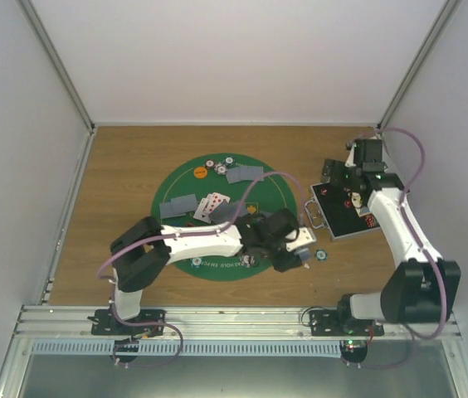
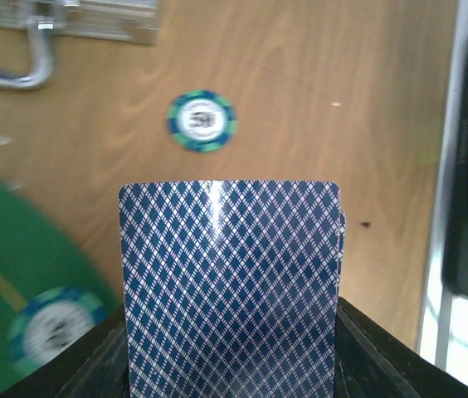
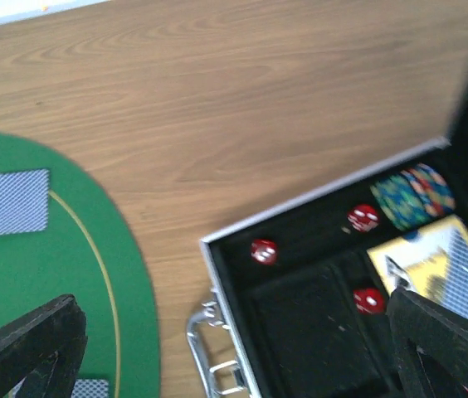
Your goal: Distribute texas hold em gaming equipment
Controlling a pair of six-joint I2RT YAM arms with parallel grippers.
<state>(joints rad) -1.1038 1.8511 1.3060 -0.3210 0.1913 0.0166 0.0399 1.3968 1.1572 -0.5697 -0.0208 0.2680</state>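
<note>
Left gripper (image 1: 303,242) clamped on a blue-backed playing card (image 2: 230,282), teal chip (image 2: 202,120) lying just beyond. Right gripper (image 3: 234,348), jaws spread wide, hangs above the metal case (image 3: 325,192) (red dice (image 3: 263,251) inside).

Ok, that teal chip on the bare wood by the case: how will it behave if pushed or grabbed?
The teal chip lies flat on the smooth wooden table, so a push probably slides it, not rolls it. Being so thin, it likely offers little edge to pinch and may skid.

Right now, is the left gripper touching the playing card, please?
Touching: the left wrist view shows the left gripper clamping the card between its fingers.
</note>
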